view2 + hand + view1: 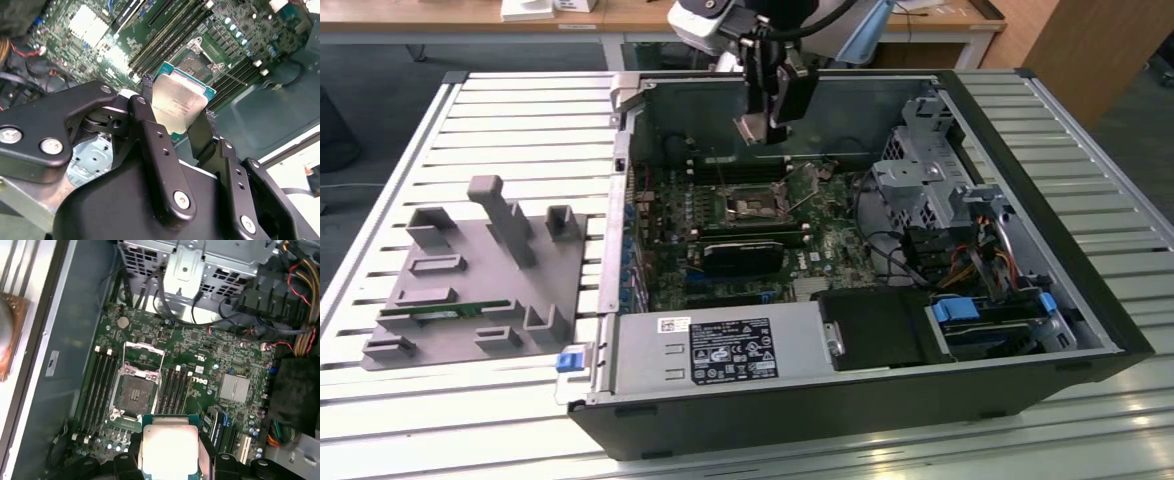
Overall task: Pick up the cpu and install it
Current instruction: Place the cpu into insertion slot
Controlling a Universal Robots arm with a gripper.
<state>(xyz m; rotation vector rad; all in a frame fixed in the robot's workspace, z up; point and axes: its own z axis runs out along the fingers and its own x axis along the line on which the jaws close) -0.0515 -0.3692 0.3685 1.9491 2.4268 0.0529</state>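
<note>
Slatted metal table point(520, 110) carries an open case point(881, 400), with the motherboard facing up. Above it the gripper point(770, 125) is clamped on the cpu point(179, 107), its 2 fingers point(152, 125) pressing opposite edges. The chip hangs over the board near the open socket point(132, 390). I judge the cpu light, stiff and slick on its metal lid, yet fragile underneath (contacts mar easily), so an edge hold suits it.

The cpu point(169, 447), in the gripper point(178, 100), hangs above the motherboard point(220, 360), near its socket point(134, 392)
</note>
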